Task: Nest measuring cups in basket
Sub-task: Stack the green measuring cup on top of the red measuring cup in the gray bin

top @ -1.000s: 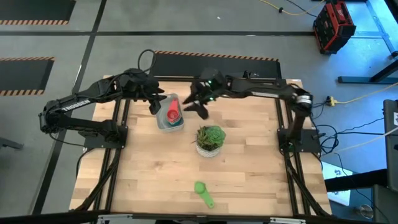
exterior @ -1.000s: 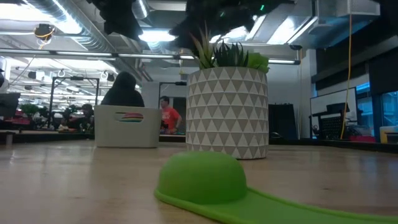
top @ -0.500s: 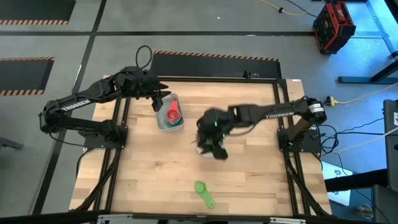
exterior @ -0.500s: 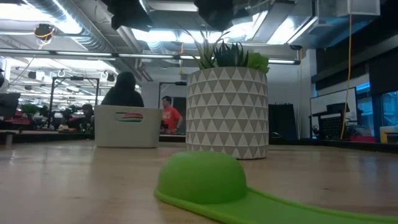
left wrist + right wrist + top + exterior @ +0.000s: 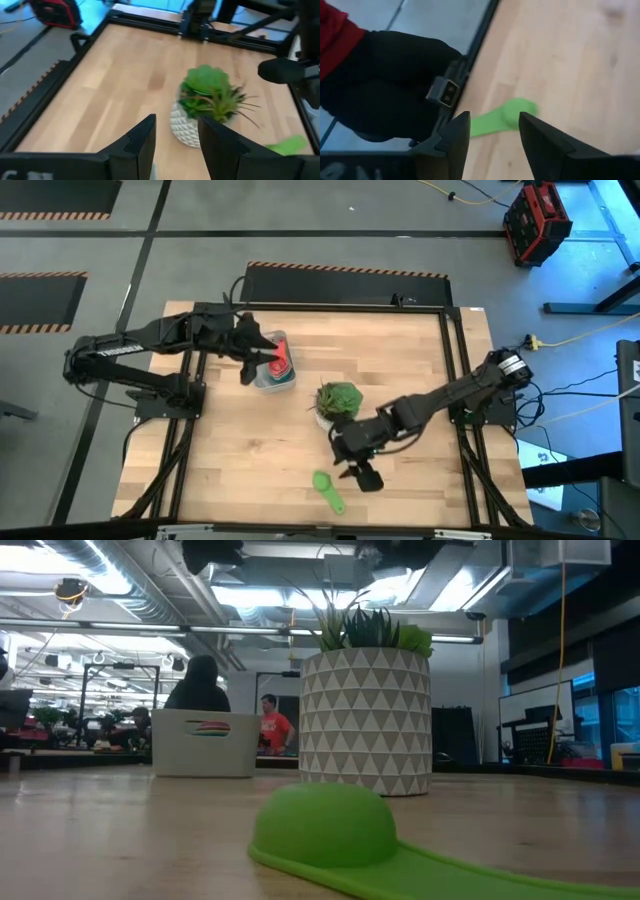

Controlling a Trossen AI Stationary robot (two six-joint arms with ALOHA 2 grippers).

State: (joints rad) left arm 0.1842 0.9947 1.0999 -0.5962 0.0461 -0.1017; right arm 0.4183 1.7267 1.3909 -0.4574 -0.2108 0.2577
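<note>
— Grippers first: what do they hold?
— Nothing. The right gripper (image 5: 360,473) hangs well above the table, to the side of the green cup (image 5: 327,490), fingers parted with a clear gap, touching nothing.
— The left one?
— The left gripper (image 5: 252,350) is part open too, over the basket (image 5: 272,375), which holds the red cup (image 5: 281,358).
— The green cup?
— On the tabletop (image 5: 240,450), near the plant pot (image 5: 338,404).

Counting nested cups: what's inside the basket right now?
The basket shows a red cup on top; the left tool covers part of it, but a teal cup shows beneath.
</note>
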